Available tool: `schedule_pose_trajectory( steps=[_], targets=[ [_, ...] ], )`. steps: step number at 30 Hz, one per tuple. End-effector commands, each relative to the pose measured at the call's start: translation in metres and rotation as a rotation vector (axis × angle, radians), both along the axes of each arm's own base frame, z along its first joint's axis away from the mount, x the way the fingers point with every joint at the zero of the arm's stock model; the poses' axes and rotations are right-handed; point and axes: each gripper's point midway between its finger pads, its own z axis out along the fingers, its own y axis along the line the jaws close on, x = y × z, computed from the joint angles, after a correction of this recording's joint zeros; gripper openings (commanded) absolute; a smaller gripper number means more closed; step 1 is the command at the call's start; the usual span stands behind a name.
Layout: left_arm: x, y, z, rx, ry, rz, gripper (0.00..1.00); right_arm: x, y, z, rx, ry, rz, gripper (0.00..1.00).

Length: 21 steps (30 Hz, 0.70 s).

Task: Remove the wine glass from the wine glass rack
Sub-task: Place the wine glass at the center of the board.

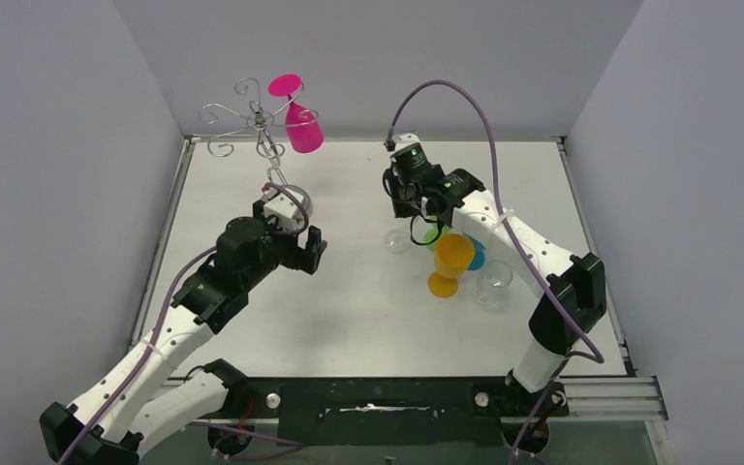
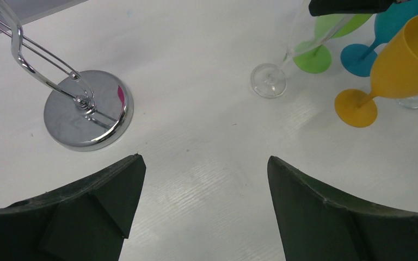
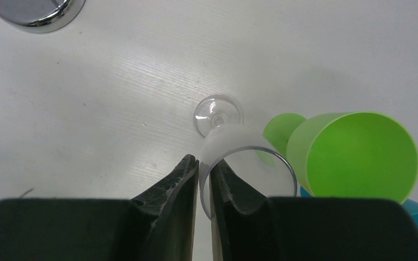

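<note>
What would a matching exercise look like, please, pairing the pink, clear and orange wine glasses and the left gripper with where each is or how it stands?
Things:
1. pink wine glass
2. clear wine glass
3. orange wine glass
4. left gripper

Places or states:
A. open, holding nothing
B. rim between the fingers of the right gripper
C. hanging upside down on the wine glass rack
D. standing upright on the table, free of either gripper

Pairs: 1-C, 2-B, 3-D, 4-A.
</note>
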Motion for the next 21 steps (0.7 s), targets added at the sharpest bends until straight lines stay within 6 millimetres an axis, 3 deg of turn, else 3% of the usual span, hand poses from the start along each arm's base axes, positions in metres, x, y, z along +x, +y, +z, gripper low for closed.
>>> schedule_pose_trajectory(
  steps=[1, 4, 13, 18, 21],
  targets=[
    [0.001, -0.007, 0.061, -0.127, -0.131, -0.02, 0.84, 0.001, 0.017, 0.01, 0.046, -0.004, 0.037, 0.19],
    [0.001, -0.008, 0.066, -0.131, -0.132, -0.022, 0.84, 0.001, 0.02, 0.008, 0.041, 0.001, 0.041, 0.28],
    [0.0, -0.006, 0.074, -0.13, -0.122, -0.011, 0.84, 0.007, 0.022, 0.028, 0.067, -0.053, 0.027, 0.45],
    [0.003, -0.002, 0.088, -0.124, -0.107, 0.02, 0.84, 0.007, 0.025, 0.043, 0.1, -0.098, 0.028, 0.47],
    [0.006, -0.003, 0.095, -0.119, -0.107, 0.026, 0.84, 0.008, 0.025, 0.045, 0.105, -0.115, 0.023, 0.43]
  ],
)
